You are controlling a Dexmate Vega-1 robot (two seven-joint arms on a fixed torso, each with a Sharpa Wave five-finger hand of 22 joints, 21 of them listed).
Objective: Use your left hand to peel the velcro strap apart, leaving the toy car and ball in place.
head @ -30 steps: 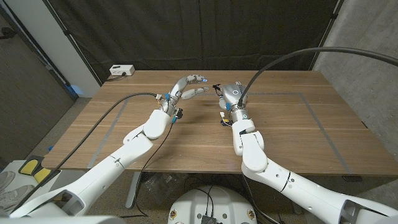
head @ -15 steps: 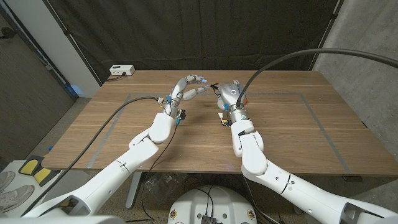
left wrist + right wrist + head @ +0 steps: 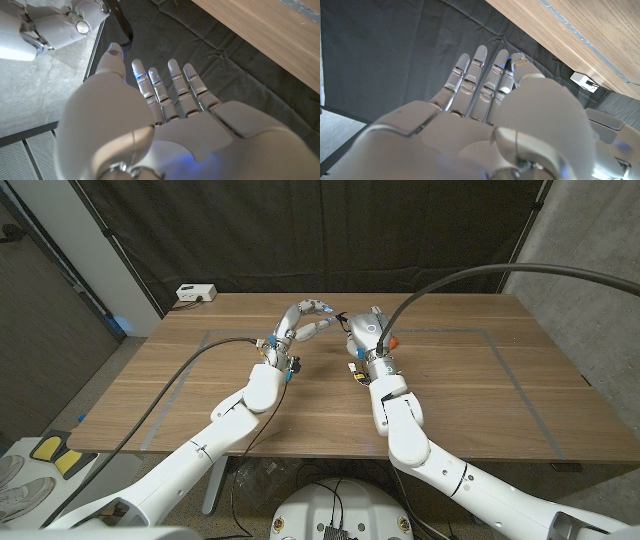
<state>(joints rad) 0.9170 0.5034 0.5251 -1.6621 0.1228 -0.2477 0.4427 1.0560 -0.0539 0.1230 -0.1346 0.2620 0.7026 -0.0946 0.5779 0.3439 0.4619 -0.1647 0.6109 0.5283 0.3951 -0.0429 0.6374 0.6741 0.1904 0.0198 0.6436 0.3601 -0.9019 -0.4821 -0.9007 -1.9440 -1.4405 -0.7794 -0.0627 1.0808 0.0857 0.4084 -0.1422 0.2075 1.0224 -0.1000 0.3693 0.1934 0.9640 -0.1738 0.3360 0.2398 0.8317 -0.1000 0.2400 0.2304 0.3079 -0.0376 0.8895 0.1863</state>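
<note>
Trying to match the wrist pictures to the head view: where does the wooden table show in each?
Head view: wooden table across the middle, under both arms.
Left wrist view: tan band beyond the black curtain.
Right wrist view: tan band beyond the curtain.
Shared landmark: black curtain.

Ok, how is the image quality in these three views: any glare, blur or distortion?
Head view: evenly lit and sharp, soft reflection on the brown wooden table, straight edges bowed by a wide lens. Left wrist view: the white left robot hand is close and slightly soft, with blue light on its fingers. Right wrist view: the white right robot hand is soft up close, and the black curtain behind is dim.
</note>
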